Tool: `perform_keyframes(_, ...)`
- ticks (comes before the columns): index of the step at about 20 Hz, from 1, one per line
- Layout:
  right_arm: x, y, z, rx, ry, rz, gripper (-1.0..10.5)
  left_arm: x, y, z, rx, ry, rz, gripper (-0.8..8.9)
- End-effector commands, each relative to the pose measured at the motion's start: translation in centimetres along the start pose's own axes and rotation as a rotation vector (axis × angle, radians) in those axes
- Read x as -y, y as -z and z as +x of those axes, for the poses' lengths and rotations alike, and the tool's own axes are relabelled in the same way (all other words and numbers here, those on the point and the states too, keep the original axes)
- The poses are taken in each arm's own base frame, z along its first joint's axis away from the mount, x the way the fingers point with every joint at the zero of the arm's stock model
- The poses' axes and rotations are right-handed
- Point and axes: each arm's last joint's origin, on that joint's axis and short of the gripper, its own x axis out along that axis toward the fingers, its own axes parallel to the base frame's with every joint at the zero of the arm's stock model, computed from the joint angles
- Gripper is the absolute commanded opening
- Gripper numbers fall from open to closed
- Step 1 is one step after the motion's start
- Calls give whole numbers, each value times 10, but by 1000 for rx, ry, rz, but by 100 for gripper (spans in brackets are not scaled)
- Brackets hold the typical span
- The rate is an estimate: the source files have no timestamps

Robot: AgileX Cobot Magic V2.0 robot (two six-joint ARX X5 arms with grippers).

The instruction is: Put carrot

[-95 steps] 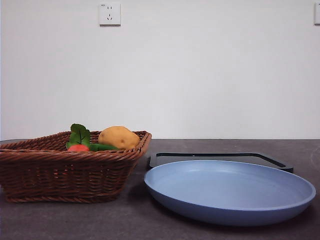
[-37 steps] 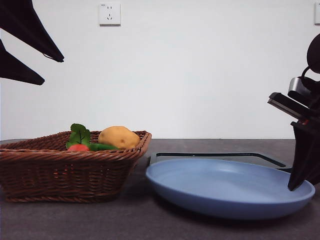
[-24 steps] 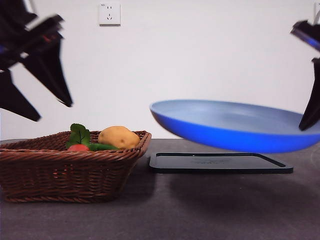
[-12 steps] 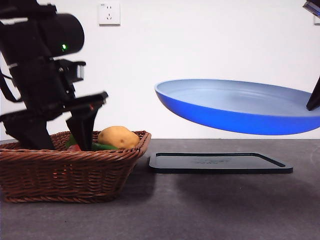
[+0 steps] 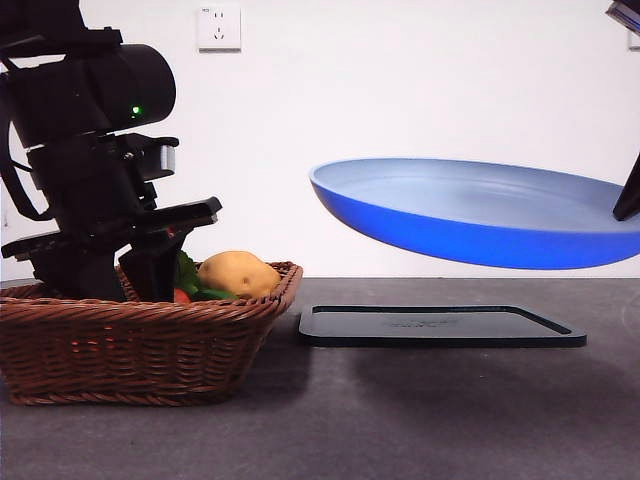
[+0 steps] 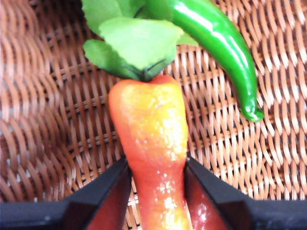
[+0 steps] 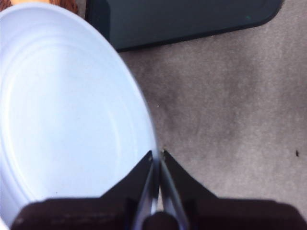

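The carrot [image 6: 148,143], glossy orange-red with green leaves [image 6: 136,40], lies in the wicker basket [image 5: 140,345]. In the front view only a red sliver of the carrot [image 5: 181,296] shows behind the arm. My left gripper [image 6: 156,163] is down inside the basket, its two black jaws pressed against both sides of the carrot's narrow half. That same left gripper [image 5: 140,272] appears big and dark at the left. My right gripper [image 7: 157,155] is shut on the rim of the blue plate [image 5: 470,215], holding it in the air, slightly tilted, above the table.
A yellow-brown potato [image 5: 237,274] and a slim green pepper [image 6: 216,43] share the basket beside the carrot. A flat black tray [image 5: 440,325] lies on the grey table under the raised plate. A white wall stands behind.
The left gripper has sunk a little deeper into the basket and settled around the carrot, whose leaves have shifted. The plate hangs where it was half a second ago.
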Motion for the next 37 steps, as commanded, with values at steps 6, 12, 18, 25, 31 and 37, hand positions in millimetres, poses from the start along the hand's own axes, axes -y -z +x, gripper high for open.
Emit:
perform_keyframes(6,-3,-5,-2,26,4,-4,5,23,-36,-72,-3,276,221,139)
perform_keyframes(12,-3,-5,-2,26,4,-4,5,64,-61,-114,134,813,361,139)
perform_keyframes(18,-3,-5,-2,25,4,-2,5,135,-30,-106,188,512,541,139)
perform_keyframes(25,-2,-5,-2,23,5,-2,5,197,7,-65,155,371,735,139)
perform_keyframes(31,-2,-2,-2,2,11,7,5,202,11,-52,120,368,748,140)
perform_keyframes(37,0,-2,1,-28,24,27,5,202,11,-54,117,371,736,277)
